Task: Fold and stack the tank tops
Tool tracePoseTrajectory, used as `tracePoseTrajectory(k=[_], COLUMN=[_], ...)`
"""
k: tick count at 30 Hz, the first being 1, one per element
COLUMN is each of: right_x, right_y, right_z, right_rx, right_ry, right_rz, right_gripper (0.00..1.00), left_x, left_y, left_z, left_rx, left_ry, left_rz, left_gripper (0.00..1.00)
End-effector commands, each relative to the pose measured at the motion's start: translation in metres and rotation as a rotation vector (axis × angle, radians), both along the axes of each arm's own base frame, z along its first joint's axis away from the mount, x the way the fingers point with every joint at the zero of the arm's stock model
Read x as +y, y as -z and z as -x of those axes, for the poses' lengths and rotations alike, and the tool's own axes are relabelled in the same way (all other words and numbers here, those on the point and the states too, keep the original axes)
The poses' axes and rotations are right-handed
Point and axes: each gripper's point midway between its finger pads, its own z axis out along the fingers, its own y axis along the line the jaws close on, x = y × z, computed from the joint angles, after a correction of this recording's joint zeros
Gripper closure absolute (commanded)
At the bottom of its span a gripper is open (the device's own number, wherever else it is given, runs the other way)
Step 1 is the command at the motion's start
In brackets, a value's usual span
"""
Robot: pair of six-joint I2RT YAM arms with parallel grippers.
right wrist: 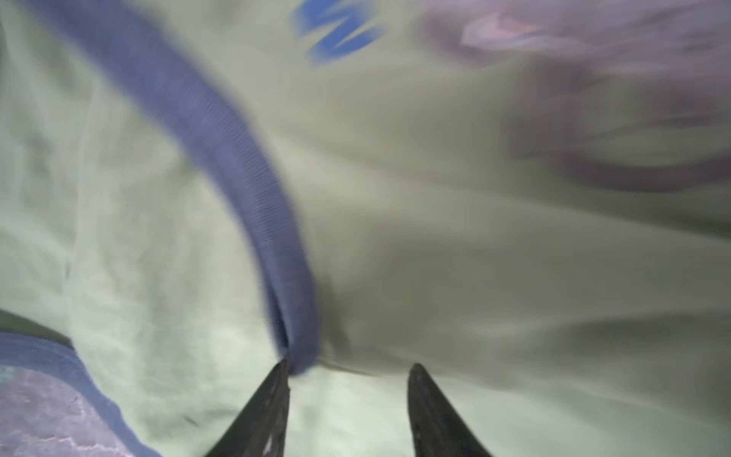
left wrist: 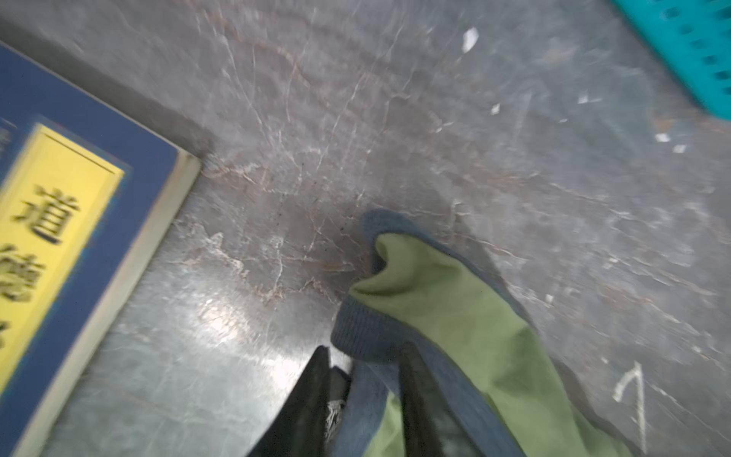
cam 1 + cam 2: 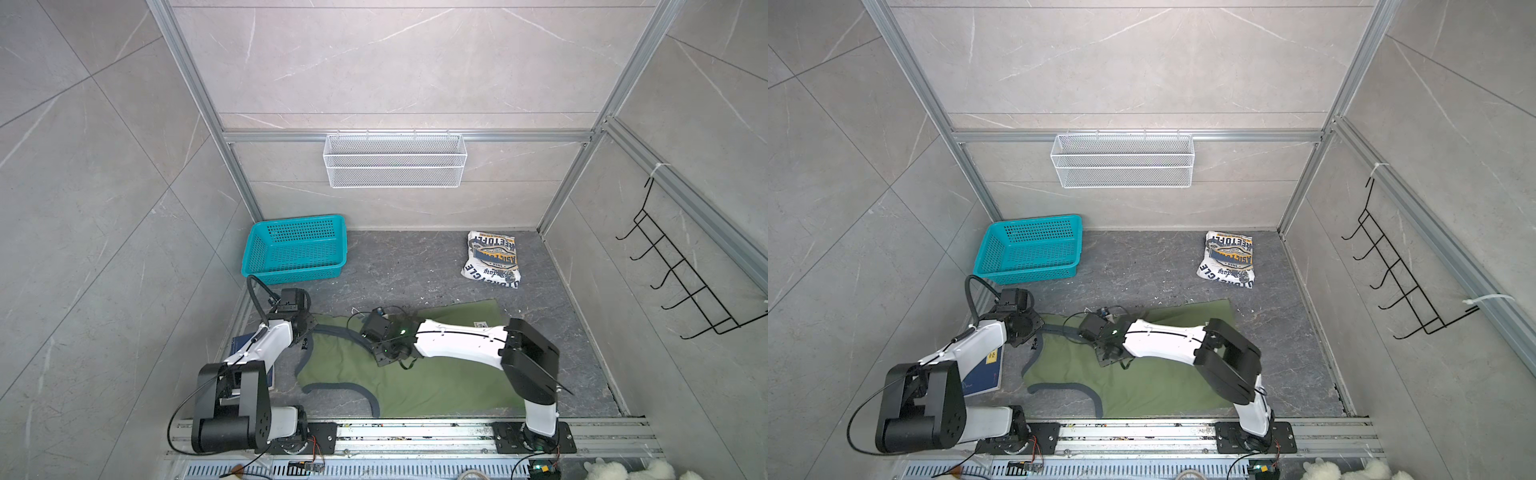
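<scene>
Over the left end of the olive green cloth tank top (image 3: 436, 386), my left gripper (image 2: 364, 356) and right gripper (image 1: 349, 364) hang jaws apart, so I judge the fold next needs them pinching cloth.

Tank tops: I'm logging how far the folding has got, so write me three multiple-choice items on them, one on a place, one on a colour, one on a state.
1. Where does the white tank top lie? A. in the teal basket; B. on the blue book; C. on the table, near its far right corner.
2. What colour is the trim of the green tank top? A. greyish blue; B. orange; C. white.
3. How is the green tank top? A. folded into a small packet; B. spread out on the table; C. hung on the wall hooks.
Key: C, both top views show it there, alone; A, the left wrist view shows the ribbed edge close up; B, it lies flat, neckline and armhole showing.
</scene>
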Motion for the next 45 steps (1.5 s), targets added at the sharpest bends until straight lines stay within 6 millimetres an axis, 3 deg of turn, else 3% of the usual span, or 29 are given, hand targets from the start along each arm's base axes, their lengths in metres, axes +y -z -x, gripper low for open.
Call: tracePoseTrajectory(k=[1, 4, 8, 15, 22, 28, 33, 36, 45], right_x=[-0.038, -0.081, -0.131, -0.208, -0.262, -0.31, -0.334, -0.339, -0.338], right_y=[-0.034, -0.029, -0.012, 0.007, 0.045, 0.071, 0.07, 0.07, 0.067], right_z=[-0.033, -0.062, -0.091, -0.128, -0.144, -0.136, -0.126, -0.127, -0.146], right_rx=[-0.045, -0.03, 0.007, 0.049, 0.134, 0.178, 0.166, 0.161, 0.147], right_ry=[0.081, 0.185, 0.303, 0.478, 0.629, 0.783, 0.866, 0.898, 0.879], right_rz=[-0.066, -0.091, -0.098, -0.145, -0.172, -0.105, -0.074, -0.117, -0.132], right_gripper=[0.48, 0.47, 0.47, 0.47, 0.47, 0.48, 0.48, 0.49, 0.49], left_x=[-0.003, -0.02, -0.038, -0.032, -0.008, 0.002, 0.019, 0.019, 0.01], left_y=[-0.054, -0.06, -0.038, 0.002, 0.038, 0.042, 0.042, 0.044, 0.03], left_z=[-0.023, -0.037, -0.045, -0.041, -0.027, -0.015, -0.005, -0.007, -0.05], left_rx=[-0.162, -0.208, -0.163, -0.056, 0.088, 0.098, 0.094, 0.084, 0.029], left_ry=[0.037, 0.103, 0.154, 0.127, -0.002, -0.069, -0.145, -0.149, -0.052], left_rz=[0.003, 0.075, 0.162, 0.141, 0.077, 0.069, 0.065, 0.091, 0.123], left_gripper=[0.6, 0.6, 0.66, 0.69, 0.72, 0.71, 0.69, 0.69, 0.67])
